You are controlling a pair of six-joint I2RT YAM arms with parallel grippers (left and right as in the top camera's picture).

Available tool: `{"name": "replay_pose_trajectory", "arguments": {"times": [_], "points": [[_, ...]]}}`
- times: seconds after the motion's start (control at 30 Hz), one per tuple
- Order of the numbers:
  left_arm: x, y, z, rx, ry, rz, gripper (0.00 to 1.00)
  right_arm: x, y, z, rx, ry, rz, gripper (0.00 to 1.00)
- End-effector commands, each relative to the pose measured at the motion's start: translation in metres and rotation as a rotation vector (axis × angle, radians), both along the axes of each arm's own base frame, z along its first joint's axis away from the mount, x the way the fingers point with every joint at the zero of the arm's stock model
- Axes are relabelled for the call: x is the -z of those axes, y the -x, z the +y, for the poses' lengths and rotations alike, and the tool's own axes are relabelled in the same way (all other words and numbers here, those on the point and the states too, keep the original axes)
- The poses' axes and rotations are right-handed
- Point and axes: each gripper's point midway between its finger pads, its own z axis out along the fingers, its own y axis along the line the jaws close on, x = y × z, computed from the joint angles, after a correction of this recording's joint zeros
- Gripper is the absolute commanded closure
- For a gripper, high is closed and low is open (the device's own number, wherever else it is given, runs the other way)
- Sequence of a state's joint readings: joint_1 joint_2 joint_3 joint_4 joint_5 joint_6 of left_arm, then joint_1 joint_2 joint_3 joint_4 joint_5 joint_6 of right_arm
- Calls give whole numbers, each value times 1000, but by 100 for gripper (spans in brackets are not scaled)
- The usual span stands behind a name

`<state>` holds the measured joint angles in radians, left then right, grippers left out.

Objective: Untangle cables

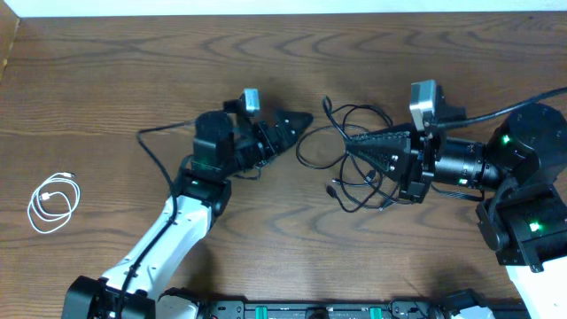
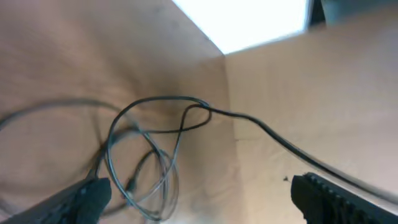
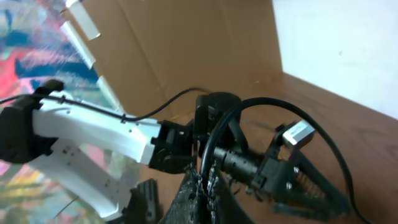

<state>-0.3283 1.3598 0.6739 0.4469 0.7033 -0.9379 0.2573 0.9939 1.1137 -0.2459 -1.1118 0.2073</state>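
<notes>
Overhead, the black cables (image 1: 363, 111) lie in a loose tangle on the table (image 1: 133, 62), a little right of its centre, with loops spreading toward the far edge and small plug ends trailing toward the near edge. The right pincer (image 1: 347, 140) reaches in from the right edge and lies across the middle of that tangle, hiding where the cords cross. In the right wrist view its fingers (image 3: 199, 190) are pressed close together, and a black cord rises from between them in a tall loop, so the right pincer (image 3: 202, 186) is clamped on the black cables.

The left pincer (image 1: 301, 120) points at the tangle from the other side, just beside its leftmost loop and apart from the right pincer. In the left wrist view its fingers (image 2: 87, 196) stand wide apart with nothing between them, and the left pincer (image 2: 199, 190) looks onto overlapping loops of the black cables (image 2: 155, 99), with one strand running off toward the right.

The white cable (image 1: 51, 202) is coiled on its own near the left edge, well apart from the tangle and from both arms.

The left arm (image 1: 168, 230) comes up from the near left corner, and its own thick black cable (image 1: 155, 146) arcs beside it over the table. The right arm (image 1: 523, 195) fills the near right corner. A cardboard panel (image 3: 205, 43) stands behind the left arm in the right wrist view.
</notes>
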Motion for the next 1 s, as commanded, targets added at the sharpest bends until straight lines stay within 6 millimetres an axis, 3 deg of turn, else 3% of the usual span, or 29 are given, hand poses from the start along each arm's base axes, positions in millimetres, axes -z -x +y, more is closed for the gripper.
{"name": "replay_pose_trajectory", "arguments": {"times": [0.0,0.17,0.33,0.47,0.97], "points": [[2,14,-20,161,-241,-351,2,-9,11,0,-42,0,-46,99],[32,12,-28,64,-509,-401,2,-3,11,-1,-38,9,-11,98],[23,7,-34,-95,-701,-545,2,-4,11,-1,-36,0,28,99],[13,2,-44,-176,-696,-600,2,-5,11,-1,-35,-10,67,99],[40,-35,-81,-279,-514,-713,2,-14,16,1,-67,-37,80,99]]}}
